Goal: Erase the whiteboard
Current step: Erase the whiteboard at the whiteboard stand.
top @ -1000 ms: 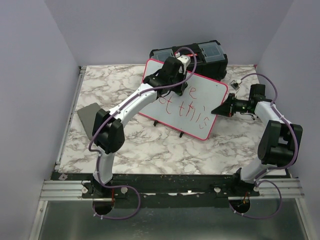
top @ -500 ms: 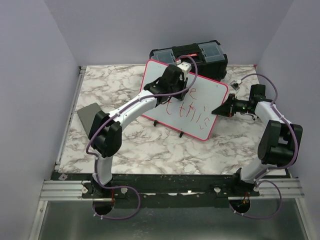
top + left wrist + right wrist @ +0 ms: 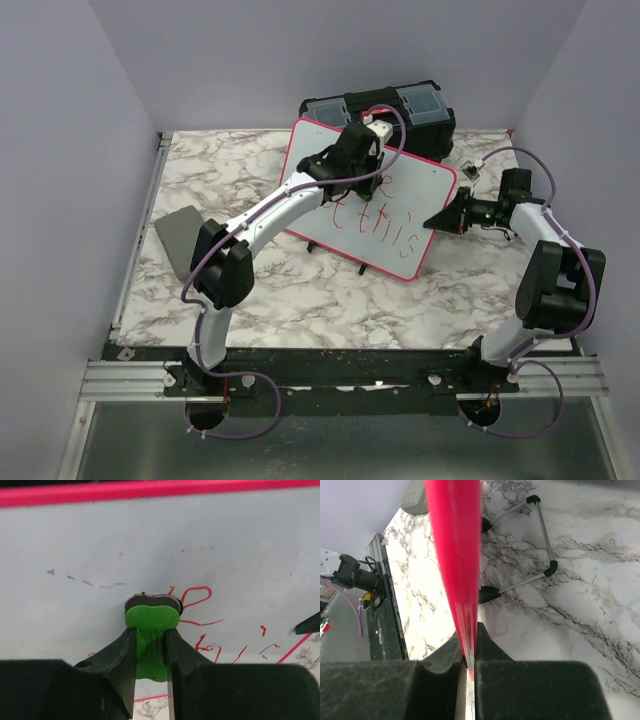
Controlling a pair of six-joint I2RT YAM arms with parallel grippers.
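Note:
The whiteboard [image 3: 400,215] stands tilted on the marble table, white with a pink-red rim and red handwriting [image 3: 385,222] on its right half. Its left part is wiped, with faint marks. My left gripper [image 3: 362,168] is shut on a green eraser [image 3: 150,630] with a dark pad, pressed against the board [image 3: 100,555] beside red letters [image 3: 197,597]. My right gripper [image 3: 437,219] is shut on the board's right rim [image 3: 457,570], seen edge-on in the right wrist view.
A black toolbox [image 3: 400,108] stands right behind the board. A small grey flat pad [image 3: 178,232] lies at the left. The board's wire stand with black feet [image 3: 540,535] rests on the marble. The table's left edge has a metal rail [image 3: 135,250].
My left gripper with the eraser has moved right and slightly down across the board's upper part, towards the red letters. The right gripper and board have not moved.

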